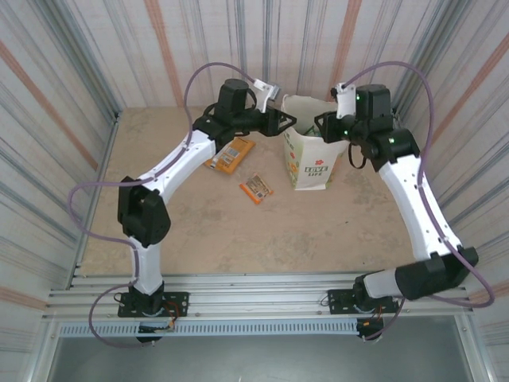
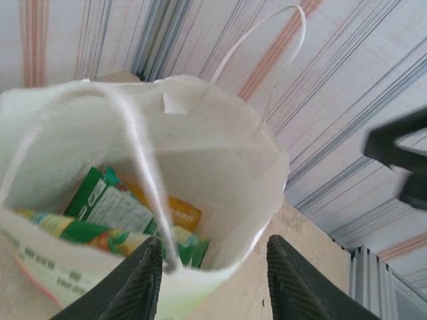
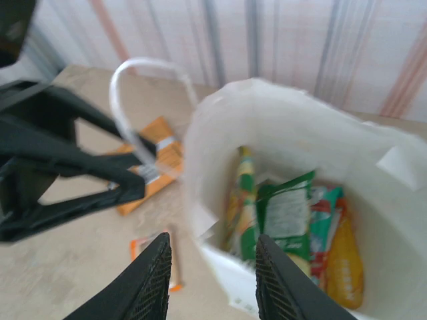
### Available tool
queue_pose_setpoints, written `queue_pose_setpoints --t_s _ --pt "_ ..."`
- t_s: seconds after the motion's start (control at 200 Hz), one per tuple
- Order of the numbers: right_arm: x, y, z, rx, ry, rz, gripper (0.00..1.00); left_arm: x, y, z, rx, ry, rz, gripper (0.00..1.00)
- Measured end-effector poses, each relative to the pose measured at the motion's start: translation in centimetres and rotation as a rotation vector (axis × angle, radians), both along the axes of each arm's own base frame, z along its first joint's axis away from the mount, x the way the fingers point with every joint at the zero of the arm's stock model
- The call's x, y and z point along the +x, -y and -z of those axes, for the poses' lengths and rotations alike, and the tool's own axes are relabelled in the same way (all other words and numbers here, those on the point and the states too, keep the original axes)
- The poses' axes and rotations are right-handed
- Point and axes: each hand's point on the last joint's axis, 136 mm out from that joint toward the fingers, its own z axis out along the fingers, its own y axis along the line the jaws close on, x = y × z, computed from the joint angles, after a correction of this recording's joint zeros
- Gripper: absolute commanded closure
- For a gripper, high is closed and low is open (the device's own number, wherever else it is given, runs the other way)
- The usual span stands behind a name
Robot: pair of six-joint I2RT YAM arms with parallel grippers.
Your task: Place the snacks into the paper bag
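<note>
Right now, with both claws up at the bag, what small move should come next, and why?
Probably the left gripper should back off the paper bag's rim toward the orange packet beside its arm. Its fingers are open and empty, several snacks lie inside the bag, and that packet and a second orange packet lie on the table on its side.

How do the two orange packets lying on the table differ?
The far packet looks larger and is partly hidden by the left arm; the near packet looks smaller and lies in the open. Both are orange, flat on the table, outside the paper bag.
</note>
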Motion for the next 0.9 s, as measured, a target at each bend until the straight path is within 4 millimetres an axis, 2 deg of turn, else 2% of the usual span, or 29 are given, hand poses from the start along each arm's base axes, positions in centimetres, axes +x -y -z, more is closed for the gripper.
queue_pose_setpoints --t_s 0.13,0.246,0.356,0.416,0.531,0.641,0.727,0.792,0.902 --pt "-4.0 -2.7 1.9 0.015 -0.019 -0.051 0.60 -1.8 -2.1 -0.1 0.029 -0.023 -0.031 0.48" --pt "-6.5 -5.0 5.6 0.027 -0.060 -0.076 0.59 -2.9 -4.8 0.4 0.045 -0.060 -0.078 0.47" --pt "-8.2 -6.9 10.0 0.032 -0.122 -0.083 0.58 -3.1 -8.0 2.4 0.066 -0.133 -0.152 0.46" --pt "-8.9 -8.1 11.6 0.028 -0.140 -0.089 0.57 -3.0 -9.6 4.1 0.079 -0.183 -0.195 0.45" --pt "-9.4 -10.6 12.6 0.038 -0.135 -0.105 0.57 -2.6 -12.8 8.3 0.114 -0.305 -0.277 0.44" --pt "-9.2 -13.3 13.2 0.064 -0.122 -0.121 0.56 -2.3 -16.0 12.5 0.144 -0.427 -0.369 0.44" --pt "-8.8 -15.1 14.4 0.074 -0.131 -0.127 0.56 -2.2 -18.8 15.2 0.154 -0.512 -0.444 0.44" --pt "-8.6 -16.3 15.5 0.078 -0.145 -0.133 0.56 -2.0 -20.9 16.8 0.157 -0.560 -0.500 0.44" --pt "-8.5 -18.0 17.6 0.064 -0.173 -0.150 0.54 -1.0 -24.0 18.0 0.150 -0.598 -0.578 0.43"
